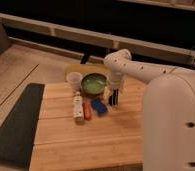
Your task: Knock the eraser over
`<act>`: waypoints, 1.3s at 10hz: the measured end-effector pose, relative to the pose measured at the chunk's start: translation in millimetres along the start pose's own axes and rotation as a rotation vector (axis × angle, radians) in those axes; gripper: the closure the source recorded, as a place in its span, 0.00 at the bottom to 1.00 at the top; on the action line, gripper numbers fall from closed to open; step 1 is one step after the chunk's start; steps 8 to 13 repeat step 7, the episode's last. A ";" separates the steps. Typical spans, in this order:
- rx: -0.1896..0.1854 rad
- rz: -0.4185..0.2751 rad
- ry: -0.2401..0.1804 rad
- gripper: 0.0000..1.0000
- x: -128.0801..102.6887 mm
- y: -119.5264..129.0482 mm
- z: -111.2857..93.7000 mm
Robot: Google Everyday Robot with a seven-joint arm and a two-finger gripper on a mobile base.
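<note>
My gripper (113, 99) points down at the wooden table (91, 140), just right of the green bowl (94, 82) and behind the flat blue object (98, 106). I cannot make out whether the small pale piece at the gripper's left side is one of its fingers. The white arm (141, 75) reaches in from the right and fills the lower right of the view.
A white cup (74, 81) stands left of the bowl. A white bottle (78, 107) and a thin orange object (87, 110) lie side by side left of the blue object. A black mat (16, 122) lies off the table's left edge. A pale railing runs behind.
</note>
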 end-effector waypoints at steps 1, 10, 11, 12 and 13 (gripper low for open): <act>0.001 -0.062 -0.019 0.35 -10.8 -3.8 -3.6; 0.001 -0.208 -0.067 0.35 -43.7 -9.1 -16.5; 0.001 -0.208 -0.067 0.35 -43.7 -9.1 -16.5; 0.001 -0.208 -0.067 0.35 -43.7 -9.1 -16.5; 0.001 -0.208 -0.067 0.35 -43.7 -9.1 -16.5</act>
